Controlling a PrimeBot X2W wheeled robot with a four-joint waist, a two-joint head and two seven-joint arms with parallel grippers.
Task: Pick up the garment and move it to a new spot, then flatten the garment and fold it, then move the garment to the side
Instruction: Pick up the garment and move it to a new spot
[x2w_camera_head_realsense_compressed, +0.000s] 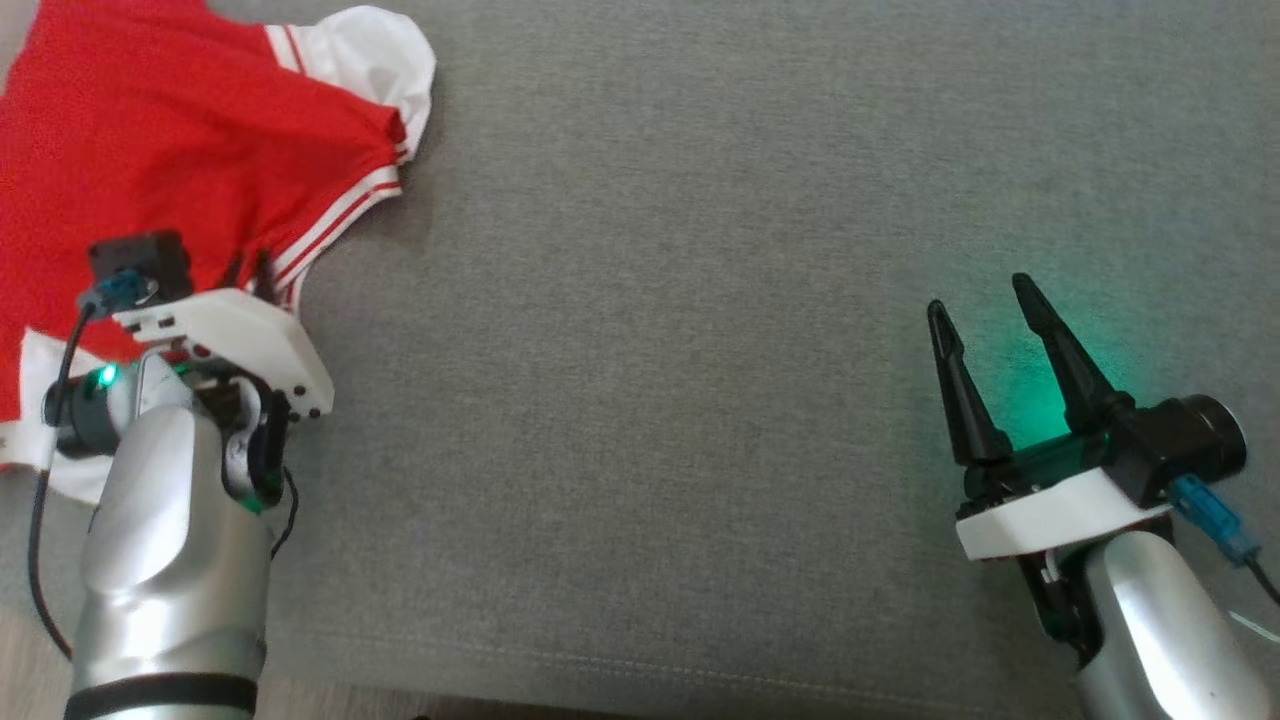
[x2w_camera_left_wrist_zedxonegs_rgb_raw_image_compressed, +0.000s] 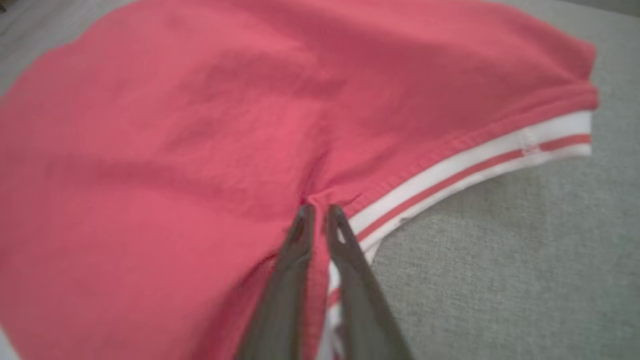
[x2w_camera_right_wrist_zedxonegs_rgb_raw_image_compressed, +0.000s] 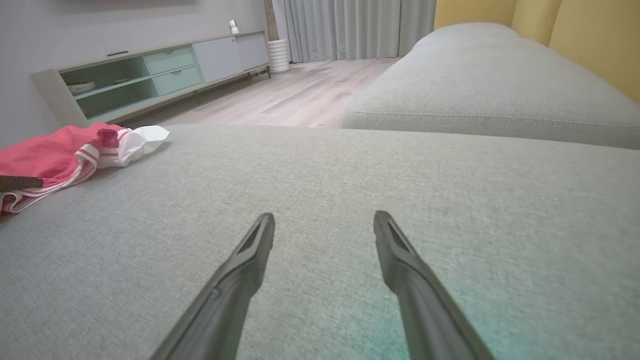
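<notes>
The red garment (x2w_camera_head_realsense_compressed: 150, 130) lies at the far left of the grey sofa seat (x2w_camera_head_realsense_compressed: 650, 350). It is bunched up, with white and red striped trim (x2w_camera_left_wrist_zedxonegs_rgb_raw_image_compressed: 465, 167) along its edge and a white part sticking out at the top. The left gripper (x2w_camera_left_wrist_zedxonegs_rgb_raw_image_compressed: 320, 210) is down on the garment, right by the striped edge. Its two dark fingers are almost together, and a thin fold of red cloth is pinched between them — so it is clamped on the garment. The right gripper (x2w_camera_head_realsense_compressed: 980, 295) is well apart from the garment, over on the right side of the seat. Its fingers are spread wide with nothing between them, and they point across the bare grey cloth. A green light (x2w_camera_head_realsense_compressed: 1030, 400) glows on the seat just by it. Past the sofa — in the right wrist view — there is a wooden floor (x2w_camera_right_wrist_zedxonegs_rgb_raw_image_compressed: 300, 90), a low cabinet (x2w_camera_right_wrist_zedxonegs_rgb_raw_image_compressed: 150, 70) by the wall and pale curtains (x2w_camera_right_wrist_zedxonegs_rgb_raw_image_compressed: 350, 27).
</notes>
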